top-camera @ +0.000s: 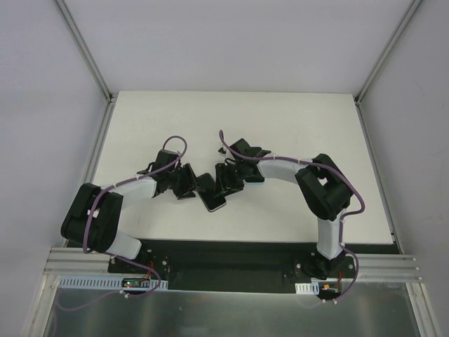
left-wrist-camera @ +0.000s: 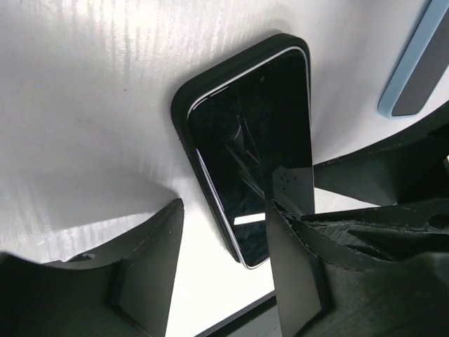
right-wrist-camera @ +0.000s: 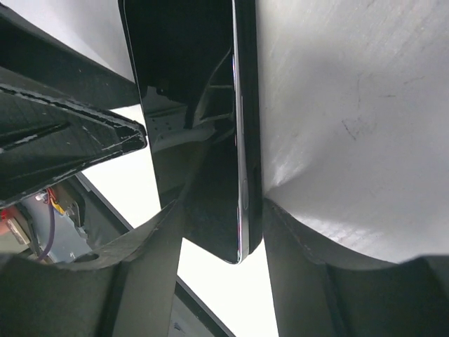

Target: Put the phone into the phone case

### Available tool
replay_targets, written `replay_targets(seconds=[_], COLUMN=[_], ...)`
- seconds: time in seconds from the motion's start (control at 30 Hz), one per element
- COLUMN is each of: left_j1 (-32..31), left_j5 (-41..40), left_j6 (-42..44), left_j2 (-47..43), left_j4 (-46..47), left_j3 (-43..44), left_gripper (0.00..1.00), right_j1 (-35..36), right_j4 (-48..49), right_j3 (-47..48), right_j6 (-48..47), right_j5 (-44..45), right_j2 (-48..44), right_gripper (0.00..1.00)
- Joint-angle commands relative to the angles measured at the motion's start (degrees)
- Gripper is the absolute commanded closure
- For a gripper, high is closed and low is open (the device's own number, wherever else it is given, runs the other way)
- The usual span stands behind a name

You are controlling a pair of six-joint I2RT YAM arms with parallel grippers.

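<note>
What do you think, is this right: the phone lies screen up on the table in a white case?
Not quite: the case is black, not white. The left wrist view shows its dark rim wrapped round the phone. The rest holds: the phone lies screen up on the table.

Bright, even light from above floods my white table point(top-camera: 280, 119). Left of the phone point(left-wrist-camera: 252, 140) lies a soft grey shadow. Its glass shows dark reflections and one small white glare bar. Near the phone's lower end, the foreground blurs.
</note>
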Motion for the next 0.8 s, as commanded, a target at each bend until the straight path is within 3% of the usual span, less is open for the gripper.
replay_targets(seconds=[0.0, 0.27, 0.43, 0.57, 0.77], left_j1=[-0.2, -0.3, -0.3, -0.2, -0.1], left_j5=[-0.6, 1.8, 4.9, 7.7, 11.1], left_j6=[0.1, -1.0, -2.6, -4.4, -6.6], left_j2=[-0.4, 2.4, 3.1, 4.1, 4.4], left_j4=[-1.7, 1.9, 4.8, 8.6, 14.2], left_j3=[-1.8, -3.8, -4.5, -5.3, -7.2], left_gripper=[0.55, 0.73, 0.87, 0.91, 0.92], right_j1=[0.6, 0.6, 0.2, -1.7, -2.3], right_j4=[3.2, 4.2, 7.1, 19.0, 22.5], right_j3=[-0.3, 1.0, 1.7, -0.1, -0.5], right_j6=[2.4, 4.2, 5.9, 13.7, 15.0], right_j5=[-1.3, 1.6, -5.0, -15.6, -20.2], right_j2=[1.5, 3.4, 5.1, 5.2, 3.5], right_gripper=[0.49, 0.44, 0.41, 0.41, 0.42])
